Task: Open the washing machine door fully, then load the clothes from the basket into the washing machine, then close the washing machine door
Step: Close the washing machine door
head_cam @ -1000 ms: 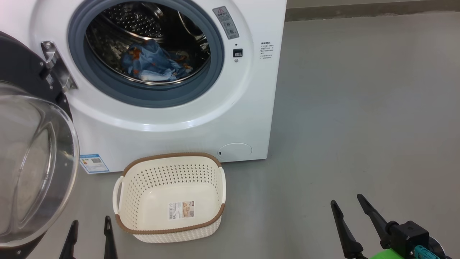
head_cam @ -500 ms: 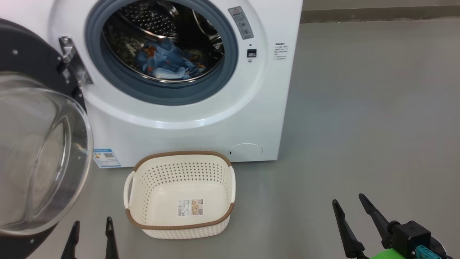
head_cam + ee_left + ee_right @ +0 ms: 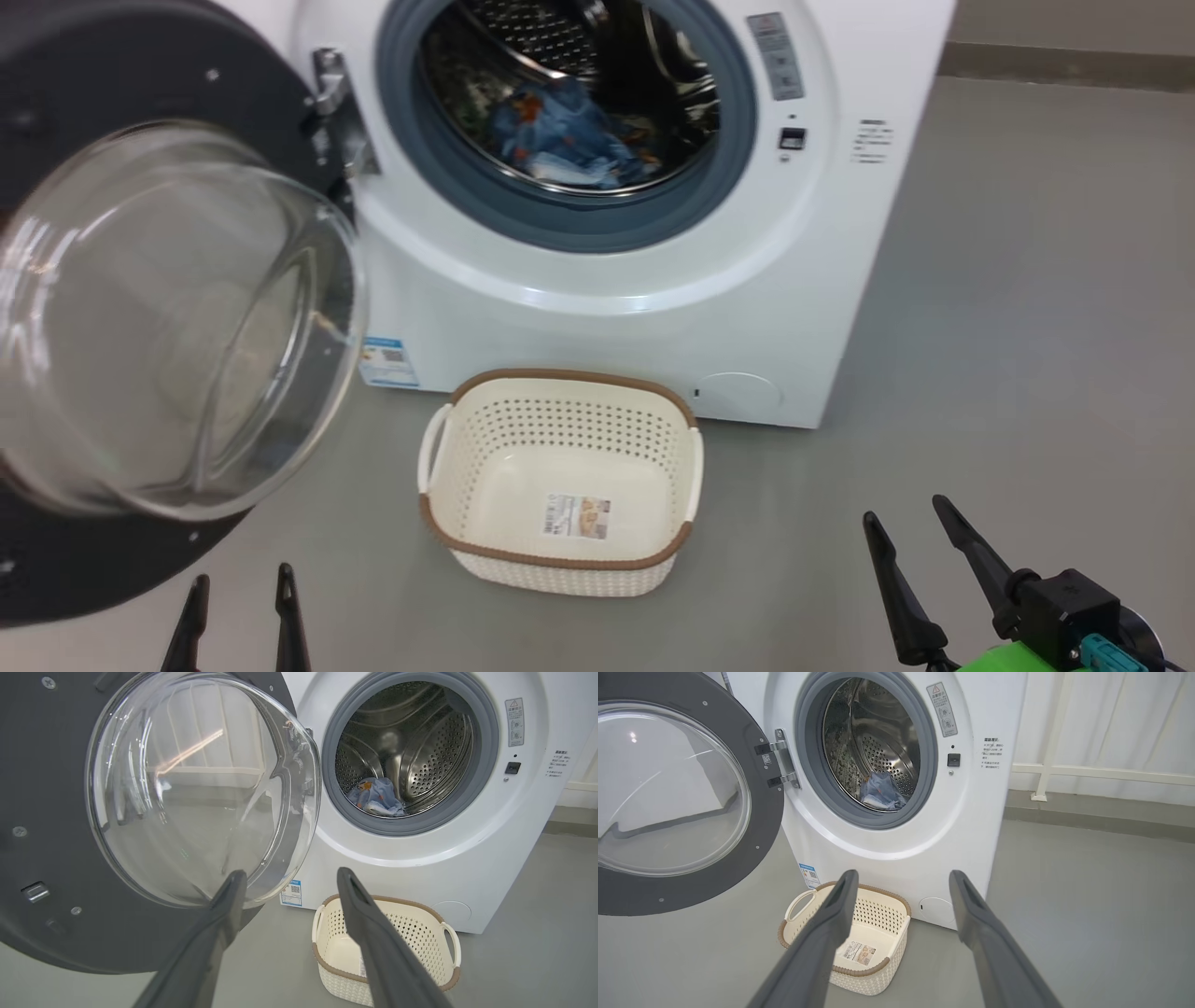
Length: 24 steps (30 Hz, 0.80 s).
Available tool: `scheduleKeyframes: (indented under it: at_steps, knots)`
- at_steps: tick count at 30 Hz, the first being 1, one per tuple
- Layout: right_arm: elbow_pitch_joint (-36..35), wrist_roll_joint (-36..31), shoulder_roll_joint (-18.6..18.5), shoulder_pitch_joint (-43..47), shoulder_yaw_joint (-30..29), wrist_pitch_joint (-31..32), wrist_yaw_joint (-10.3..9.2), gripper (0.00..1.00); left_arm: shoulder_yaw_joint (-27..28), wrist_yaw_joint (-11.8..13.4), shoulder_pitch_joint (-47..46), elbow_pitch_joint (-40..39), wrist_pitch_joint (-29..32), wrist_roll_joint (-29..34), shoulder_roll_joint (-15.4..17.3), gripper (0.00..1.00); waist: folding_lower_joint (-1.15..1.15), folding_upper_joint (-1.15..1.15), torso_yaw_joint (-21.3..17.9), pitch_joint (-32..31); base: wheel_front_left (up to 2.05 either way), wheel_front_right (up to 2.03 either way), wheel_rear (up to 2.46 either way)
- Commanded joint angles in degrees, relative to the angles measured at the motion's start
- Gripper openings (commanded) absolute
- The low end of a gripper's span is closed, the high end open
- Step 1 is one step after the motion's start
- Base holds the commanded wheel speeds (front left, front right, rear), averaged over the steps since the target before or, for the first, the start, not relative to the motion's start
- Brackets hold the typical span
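The head camera has swung toward the hinge side of the big white front-loading washing machine [image 3: 597,308]. Compared with the earlier pictures, the whole scene sits further right in the head view. The large round black-framed door with its bulging clear glass bowl [image 3: 177,317] now takes up far more of that view. This is the camera's turn, not a move of the things. The door stands swung wide at the machine's hinge side. The light-blue printed clothes [image 3: 569,140] lie inside the machine's steel drum. The small cream perforated basket with the brown rim [image 3: 560,376] stands bare on the grey floor [image 3: 980,327] just in front of the machine. The left gripper [image 3: 241,574] and right gripper [image 3: 904,509] hang low, jaws released and grasping nothing, at the same spots in the view as before. Loading looks done, and the turn suggests that closing the door comes next.
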Motion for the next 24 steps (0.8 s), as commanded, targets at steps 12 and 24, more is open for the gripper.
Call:
scheduleKeyframes:
  at_steps: [12, 24]
  knots:
    - [-2.8, -0.9, -0.3, -1.7, 1.7, 1.0, 0.16, 1.00, 2.0, 0.4, -2.2, -0.4, -0.9, -0.1, 0.3, 1.00, 0.00, 0.00, 13.8, 1.1, 0.00, 0.00, 0.00]
    - [-3.8, -1.7, -0.3, -2.2, 3.1, 2.9, 0.16, 1.00, 2.9, 0.7, -1.3, 0.1, -1.4, -0.4, -1.3, 1.00, 0.00, 0.00, 19.2, 1.7, 0.00, 0.00, 0.00]
